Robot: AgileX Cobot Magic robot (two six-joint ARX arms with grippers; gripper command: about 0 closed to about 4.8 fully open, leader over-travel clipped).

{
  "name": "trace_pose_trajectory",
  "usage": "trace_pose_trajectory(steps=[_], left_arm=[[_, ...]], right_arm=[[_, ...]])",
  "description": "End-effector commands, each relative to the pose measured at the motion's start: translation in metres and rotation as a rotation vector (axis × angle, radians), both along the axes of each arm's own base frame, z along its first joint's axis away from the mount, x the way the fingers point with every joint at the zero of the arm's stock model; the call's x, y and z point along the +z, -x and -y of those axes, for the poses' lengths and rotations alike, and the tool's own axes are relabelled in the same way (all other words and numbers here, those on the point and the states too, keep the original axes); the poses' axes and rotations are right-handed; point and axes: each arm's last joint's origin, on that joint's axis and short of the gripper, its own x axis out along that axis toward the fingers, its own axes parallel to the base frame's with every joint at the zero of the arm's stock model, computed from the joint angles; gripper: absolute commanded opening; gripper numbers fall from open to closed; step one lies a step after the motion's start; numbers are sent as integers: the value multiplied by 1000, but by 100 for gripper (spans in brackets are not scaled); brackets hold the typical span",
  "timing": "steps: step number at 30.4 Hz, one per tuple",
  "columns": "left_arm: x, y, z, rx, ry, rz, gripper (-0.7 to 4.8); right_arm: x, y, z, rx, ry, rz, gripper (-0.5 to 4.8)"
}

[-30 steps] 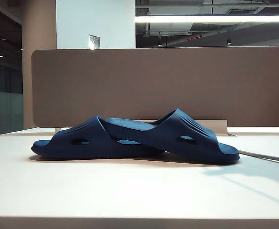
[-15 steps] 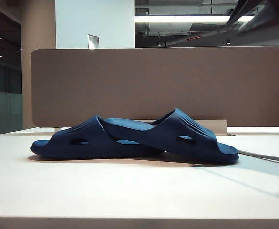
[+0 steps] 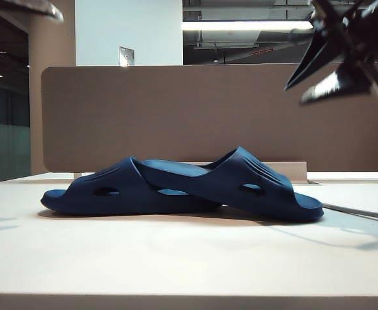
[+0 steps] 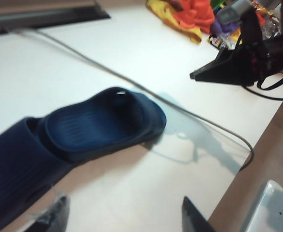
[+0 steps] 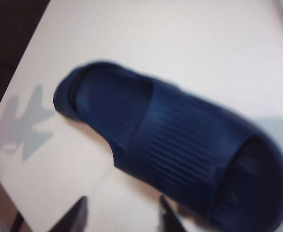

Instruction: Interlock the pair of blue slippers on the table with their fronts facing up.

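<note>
While the pair of blue slippers (image 3: 182, 187) is lying mid-table (image 3: 176, 265), soles down, heels overlapping, both grippers are hovering empty. High above the table's right edge, the right gripper (image 3: 318, 77) is holding its jaws apart. Over the left side, the left gripper (image 4: 122, 217) is spreading its jaws wide above bare tabletop beside a slipper heel.

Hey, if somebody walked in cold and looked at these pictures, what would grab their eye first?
The pair of blue slippers in the middle of the white table, lying heel to heel and overlapping, toes pointing outward. Next, the right claw, open and empty, hanging high at the right above them. The left claw is open too, above the table near one slipper's heel, gripping nothing.
</note>
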Motion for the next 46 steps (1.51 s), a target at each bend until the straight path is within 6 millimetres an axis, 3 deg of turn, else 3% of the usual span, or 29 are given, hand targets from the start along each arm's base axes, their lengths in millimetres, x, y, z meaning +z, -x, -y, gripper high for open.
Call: trace_pose_trajectory(steps=[1,7,18,23,29,33,46], left_arm=[[-9,-13,2,-22,27,-49,299],[-34,-39,5,-32,30,-160,299],[-75,-77,9,-95,91,-294,299],[-98,-93,-7,-62,129,-379,299],[-118,-104,-30,-38,209,-447,299],[-123,-107,-32,-73,247,-445,299],[-154,-120,-32,-73,259,-529,299]], right_arm=[[-16,-6,-1,23,-21,-59,186],[-34,-15,-3,52,-46,-122,203],[-41,-23,-1,86,-138,-150,214],[-48,-28,4,86,-166,-177,214],[-63,-36,7,121,-247,-232,226],[-76,-42,6,120,-258,-267,267],[-88,-49,22,57,-248,-281,266]])
